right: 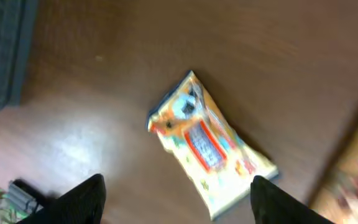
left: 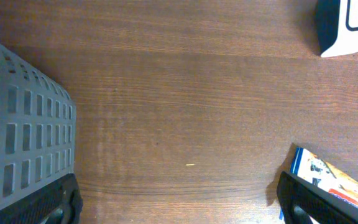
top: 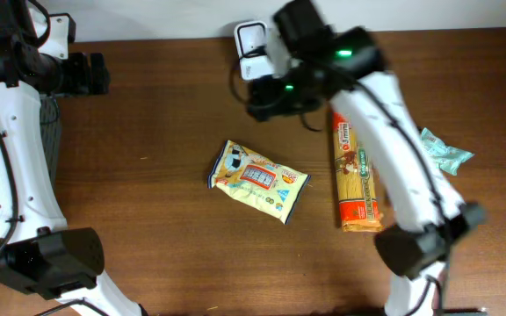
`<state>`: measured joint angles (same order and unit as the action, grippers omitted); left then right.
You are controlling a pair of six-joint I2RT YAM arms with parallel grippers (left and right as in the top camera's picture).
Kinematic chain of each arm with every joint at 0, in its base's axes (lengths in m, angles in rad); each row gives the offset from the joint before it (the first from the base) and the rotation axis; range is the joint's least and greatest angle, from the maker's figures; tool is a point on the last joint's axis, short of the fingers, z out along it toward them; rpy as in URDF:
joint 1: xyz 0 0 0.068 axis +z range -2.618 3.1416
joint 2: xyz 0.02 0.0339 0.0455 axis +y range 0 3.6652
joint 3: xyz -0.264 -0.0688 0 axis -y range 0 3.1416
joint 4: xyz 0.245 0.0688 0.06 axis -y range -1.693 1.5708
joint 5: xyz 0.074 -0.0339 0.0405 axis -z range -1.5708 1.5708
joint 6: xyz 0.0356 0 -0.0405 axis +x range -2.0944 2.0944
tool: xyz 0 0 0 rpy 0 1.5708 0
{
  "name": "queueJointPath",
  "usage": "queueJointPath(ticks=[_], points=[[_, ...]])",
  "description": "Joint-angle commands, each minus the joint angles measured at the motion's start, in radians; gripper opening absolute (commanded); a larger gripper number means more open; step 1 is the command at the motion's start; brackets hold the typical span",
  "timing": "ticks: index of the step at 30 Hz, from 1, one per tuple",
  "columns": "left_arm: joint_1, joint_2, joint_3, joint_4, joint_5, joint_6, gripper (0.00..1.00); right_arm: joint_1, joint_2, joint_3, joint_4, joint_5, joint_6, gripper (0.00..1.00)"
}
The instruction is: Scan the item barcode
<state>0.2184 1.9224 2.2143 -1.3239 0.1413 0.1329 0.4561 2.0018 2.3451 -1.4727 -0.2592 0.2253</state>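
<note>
With right gripper [right: 179,208] spread wide and empty, hangs above the wooden table [top: 165,202], looking down on the yellow snack bag [right: 210,146], flat and slanted near the table's middle, touching nothing. Beside the bag on the right, apart from it, a long orange pasta packet [top: 357,180], a teal pouch [top: 446,154] further out, and the white barcode scanner [top: 253,42] at the far edge. Over at the left, left gripper [left: 179,208] likewise spread wide and empty, near a grey slotted basket [left: 23,137].
</note>
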Motion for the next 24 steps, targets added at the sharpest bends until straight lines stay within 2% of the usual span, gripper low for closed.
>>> queueJointPath(ticks=[1, 3, 7, 9, 13, 19, 21, 24], points=[[0.000, -0.004, 0.008, 0.002, 0.000, -0.008, 0.99, -0.014, 0.005, -0.040, -0.086, 0.002, -0.054, 0.73], [0.000, -0.004, 0.008, 0.002, 0.000, -0.008, 0.99, 0.027, 0.005, -0.167, -0.054, -0.003, -0.058, 0.72], [0.000, -0.004, 0.008, 0.002, 0.000, -0.008, 0.99, 0.177, 0.005, -0.527, 0.137, -0.036, -0.051, 0.72], [0.000, -0.004, 0.008, 0.002, 0.000, -0.008, 0.99, 0.216, 0.005, -0.651, 0.212, -0.037, -0.009, 0.72], [0.000, -0.004, 0.008, 0.002, 0.000, -0.008, 0.99, 0.209, 0.005, -0.887, 0.365, -0.063, 0.000, 0.73], [0.000, -0.004, 0.008, 0.002, 0.000, -0.008, 0.99, 0.066, 0.005, -0.928, 0.469, 0.009, -0.008, 0.73], [0.000, -0.004, 0.008, 0.002, 0.000, -0.008, 0.99, 0.021, 0.005, -0.926, 0.531, -0.024, -0.025, 0.73], [0.000, -0.004, 0.008, 0.002, 0.000, -0.008, 0.99, -0.020, -0.007, -0.853, 0.507, -0.084, -0.091, 0.73]])
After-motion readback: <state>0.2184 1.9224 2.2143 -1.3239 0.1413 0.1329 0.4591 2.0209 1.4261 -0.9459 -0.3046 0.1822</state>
